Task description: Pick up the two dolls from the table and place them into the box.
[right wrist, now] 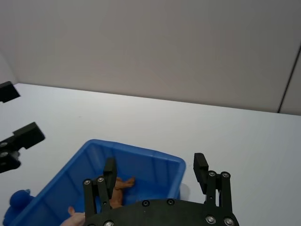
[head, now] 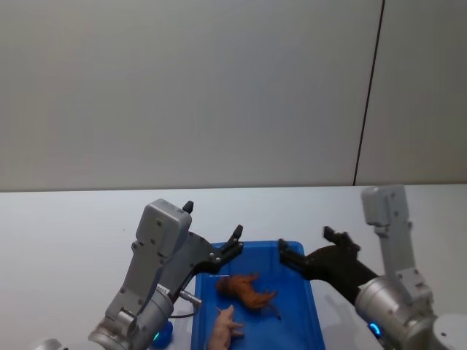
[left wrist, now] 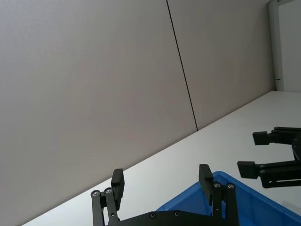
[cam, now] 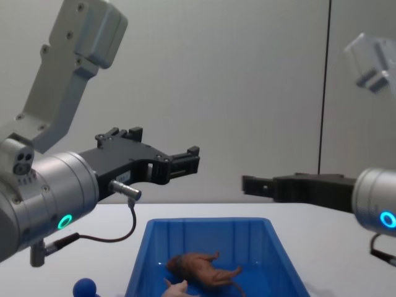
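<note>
Lion doll (head: 248, 290) and pig doll (head: 225, 329) lie inside the blue box (head: 295, 321) on the white table (head: 73, 226); left claw (left wrist: 161, 175) and right claw (right wrist: 155, 164) hover spread, grey wall (head: 182, 87) behind.

I'd call this a lab or test room. The white table (head: 66, 219) I work over is a plain, flat bench surface, and directly behind the table stands a smooth grey panelled wall (head: 182, 87) with one dark vertical seam (head: 368, 95). Beyond the table's far end, a pale upright frame (left wrist: 273, 42) closes the wall.
</note>
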Controlling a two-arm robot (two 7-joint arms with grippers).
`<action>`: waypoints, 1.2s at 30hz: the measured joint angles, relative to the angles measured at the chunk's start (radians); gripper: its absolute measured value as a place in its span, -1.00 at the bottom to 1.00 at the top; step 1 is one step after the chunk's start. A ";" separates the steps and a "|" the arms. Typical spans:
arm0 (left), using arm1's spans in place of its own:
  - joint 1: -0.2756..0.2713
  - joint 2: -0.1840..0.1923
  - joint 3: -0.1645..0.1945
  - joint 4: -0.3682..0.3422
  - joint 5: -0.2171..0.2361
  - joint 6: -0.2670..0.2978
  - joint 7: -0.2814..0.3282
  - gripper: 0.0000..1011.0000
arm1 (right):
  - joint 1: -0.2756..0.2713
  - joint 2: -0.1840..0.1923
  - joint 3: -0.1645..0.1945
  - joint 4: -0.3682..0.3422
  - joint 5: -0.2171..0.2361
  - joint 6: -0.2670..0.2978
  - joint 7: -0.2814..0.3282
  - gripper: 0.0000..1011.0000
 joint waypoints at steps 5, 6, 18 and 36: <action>0.000 0.000 0.000 0.000 0.000 0.000 0.000 0.98 | -0.029 0.015 0.009 -0.031 -0.005 -0.009 -0.060 0.98; 0.000 0.000 0.000 0.000 0.000 0.000 0.000 0.98 | -0.034 0.017 0.011 -0.036 -0.005 -0.011 -0.069 0.98; 0.000 0.000 0.000 0.000 0.000 0.000 0.000 0.98 | -0.097 0.052 0.034 -0.098 0.000 -0.038 -0.172 0.98; 0.042 0.056 -0.034 -0.071 -0.060 0.094 0.013 0.98 | -0.127 0.067 0.044 -0.128 0.004 -0.051 -0.219 0.98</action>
